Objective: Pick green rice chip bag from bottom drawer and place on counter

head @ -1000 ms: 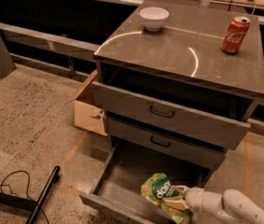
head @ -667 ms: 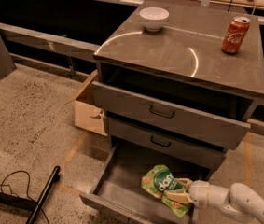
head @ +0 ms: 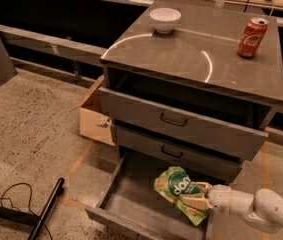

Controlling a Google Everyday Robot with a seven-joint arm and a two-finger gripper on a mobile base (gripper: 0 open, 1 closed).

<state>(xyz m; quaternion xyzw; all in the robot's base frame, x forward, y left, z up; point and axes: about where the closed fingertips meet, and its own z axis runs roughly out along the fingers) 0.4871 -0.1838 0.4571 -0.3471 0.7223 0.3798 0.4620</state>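
The green rice chip bag [head: 177, 186] is a crinkly light-green pouch with a dark green round logo. It is over the right side of the open bottom drawer [head: 131, 204], tilted, its lower right part in my gripper [head: 197, 199]. The gripper comes in from the lower right on a white arm and is shut on the bag's edge. The counter [head: 181, 54] is the glossy grey-brown cabinet top above, with a curved light reflection.
A white bowl [head: 165, 19] and a red soda can [head: 251, 30] stand on the counter. The two upper drawers [head: 181, 129] are part open above the bottom one. A cardboard box [head: 95, 116] sits left of the cabinet. A black pole and cable [head: 41, 214] lie on the floor.
The bag has risen and shifted a little up and right with the gripper holding it. The arm has risen with it.
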